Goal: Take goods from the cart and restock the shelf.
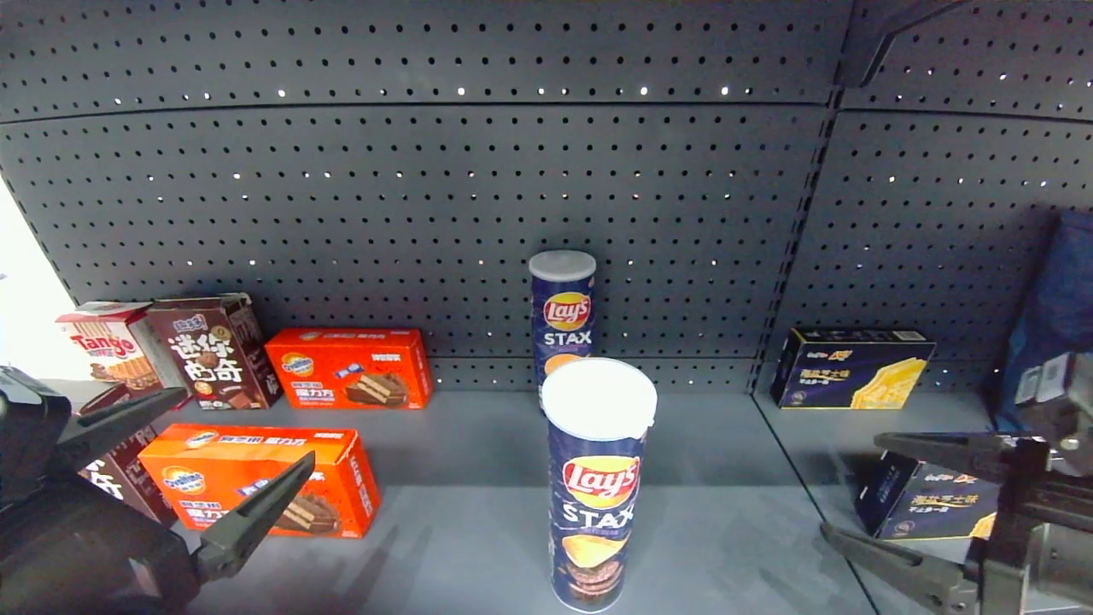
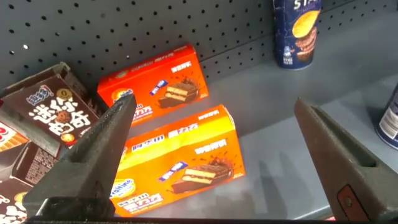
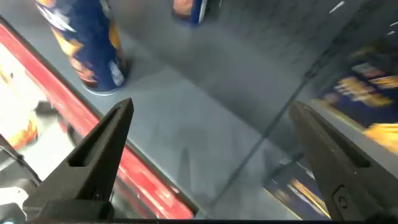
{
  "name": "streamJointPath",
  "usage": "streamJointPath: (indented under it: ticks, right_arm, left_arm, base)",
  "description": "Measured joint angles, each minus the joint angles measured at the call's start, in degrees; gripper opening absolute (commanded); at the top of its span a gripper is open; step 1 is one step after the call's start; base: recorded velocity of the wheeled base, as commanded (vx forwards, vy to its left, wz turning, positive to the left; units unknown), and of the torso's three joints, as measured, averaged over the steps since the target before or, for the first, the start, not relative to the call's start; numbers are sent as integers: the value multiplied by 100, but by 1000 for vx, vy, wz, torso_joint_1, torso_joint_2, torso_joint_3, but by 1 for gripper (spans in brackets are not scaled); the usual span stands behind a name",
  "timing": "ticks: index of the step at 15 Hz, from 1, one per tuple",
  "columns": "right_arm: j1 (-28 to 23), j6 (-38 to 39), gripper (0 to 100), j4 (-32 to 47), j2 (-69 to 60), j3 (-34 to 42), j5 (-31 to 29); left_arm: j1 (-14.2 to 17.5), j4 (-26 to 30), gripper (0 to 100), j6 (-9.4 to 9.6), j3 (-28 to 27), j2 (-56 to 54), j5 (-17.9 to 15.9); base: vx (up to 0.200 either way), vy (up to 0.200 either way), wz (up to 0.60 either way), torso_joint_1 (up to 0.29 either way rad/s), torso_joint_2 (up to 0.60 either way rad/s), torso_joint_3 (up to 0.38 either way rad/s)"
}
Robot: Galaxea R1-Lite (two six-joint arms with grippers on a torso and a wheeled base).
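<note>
The left pincer (image 1: pixel 248 427) is hanging released and empty, its fingers spread wide above the front orange box (image 1: pixel 256 478) at the left end of the shelf (image 1: pixel 478 512). The right pincer (image 1: pixel 852 485) is likewise gaping with nothing between its fingers, hovering just beside a dark blue box (image 1: pixel 922 504) in the neighbouring bay. Between them, the front chip can (image 1: pixel 598 487) is standing upright close to the shelf's front edge, and a second chip can (image 1: pixel 562 316) is standing behind it against the perforated back panel (image 1: pixel 427 213). With both pincers empty, the step in hand is probably going back for the next item to restock. Doing that well is looking like a matter of keeping the left arm nearly still while the right arm swings inward. The tall front chip can is needing a wide berth, since a sideways brush would likely be tipping it off the edge.
</note>
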Motion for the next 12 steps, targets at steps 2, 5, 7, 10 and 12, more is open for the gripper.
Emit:
streamJointPath:
  ticks: [2, 5, 7, 10, 12]
  right_arm:
    - [219, -2, 100, -51, 438, 1, -83]
    - [514, 4, 100, -71, 975, -254, -318]
    - [619, 9, 100, -73, 1241, -468, -382]
    - [738, 20, 100, -74, 1626, -788, -536]
    - [859, 20, 100, -77, 1888, -980, -556]
  left_arm:
    - [4, -6, 100, 0, -21, 22, -7]
    - [4, -9, 100, 0, -89, 39, -2]
    - [4, -9, 100, 0, -111, 45, -5]
    - [9, -9, 100, -4, -83, 44, -2]
    - [12, -9, 100, -6, -69, 39, 1]
  base:
    - [0, 0, 0, 0, 0, 0]
    - [0, 0, 0, 0, 0, 0]
    - [0, 0, 0, 0, 0, 0]
    - [0, 0, 0, 0, 0, 0]
    - [0, 0, 0, 0, 0, 0]
